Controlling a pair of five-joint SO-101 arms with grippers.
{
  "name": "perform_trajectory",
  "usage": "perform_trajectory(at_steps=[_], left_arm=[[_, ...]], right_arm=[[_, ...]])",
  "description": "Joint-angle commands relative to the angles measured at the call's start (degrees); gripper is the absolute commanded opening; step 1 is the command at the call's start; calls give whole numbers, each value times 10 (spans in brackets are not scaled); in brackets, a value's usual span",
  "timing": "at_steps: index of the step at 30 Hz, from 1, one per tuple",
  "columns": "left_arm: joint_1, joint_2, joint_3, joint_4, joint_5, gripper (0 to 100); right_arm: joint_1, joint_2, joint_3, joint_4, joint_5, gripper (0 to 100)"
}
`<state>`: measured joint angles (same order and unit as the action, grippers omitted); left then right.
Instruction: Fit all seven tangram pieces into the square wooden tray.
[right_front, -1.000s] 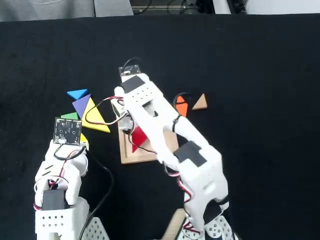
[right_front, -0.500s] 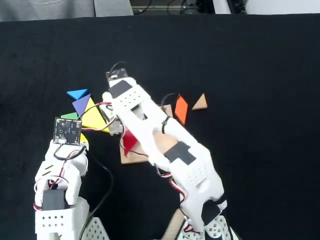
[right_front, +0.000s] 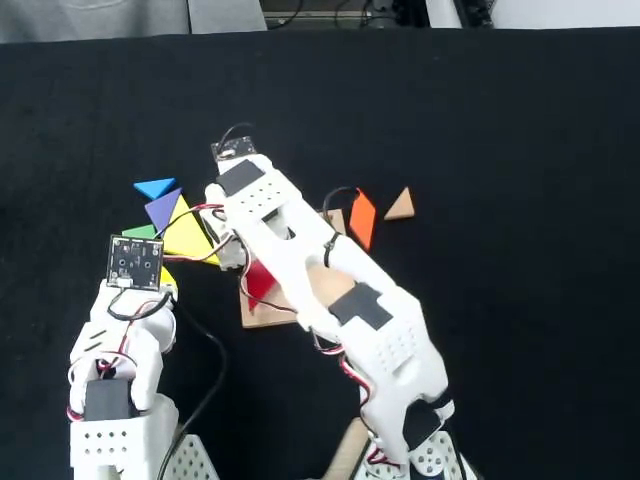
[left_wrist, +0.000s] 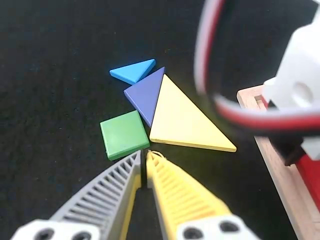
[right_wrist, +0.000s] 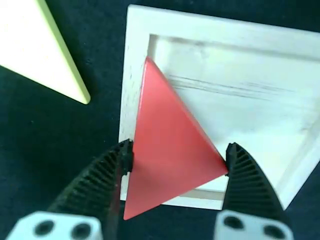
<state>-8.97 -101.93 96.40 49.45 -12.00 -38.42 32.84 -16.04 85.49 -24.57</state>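
The right gripper (right_wrist: 177, 157) stands over the tray (right_wrist: 250, 75) with its two black fingers (right_wrist: 105, 185) spread wide, and it grasps the red triangle (right_wrist: 165, 150) between them: one finger touches a long edge of the piece and the other touches its corner. The red triangle is not seated flat inside. One part of it lies over the floor of the tray, and the other part crosses the rim of the tray on the side that faces the left arm. In the high view the right arm covers most of the tray (right_front: 262, 315), and the red triangle (right_front: 258, 283) shows at that same rim. The left gripper (left_wrist: 145, 157) is clenched on nothing; its grey finger and its yellow finger leave only a thin slit between them. It hangs over the black tabletop (right_front: 500, 120) beside the tray, on the left arm's side. Its tips are just beside a corner of the green square (left_wrist: 124, 134) and near an edge of the yellow triangle (left_wrist: 182, 120). The purple triangle (left_wrist: 146, 92) touches the yellow triangle, farther from the tray, and the blue triangle (left_wrist: 134, 71) lies just beyond it. On the opposite side of the tray, near its far corner, are the orange parallelogram (right_front: 362, 218) and, a little farther out, the small tan triangle (right_front: 400, 206).
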Motion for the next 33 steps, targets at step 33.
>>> perform_trajectory(at_steps=[33], left_arm=[[7, -4, 11, -9, 4, 30]], right_arm=[[113, 59, -119, 149, 163, 11]])
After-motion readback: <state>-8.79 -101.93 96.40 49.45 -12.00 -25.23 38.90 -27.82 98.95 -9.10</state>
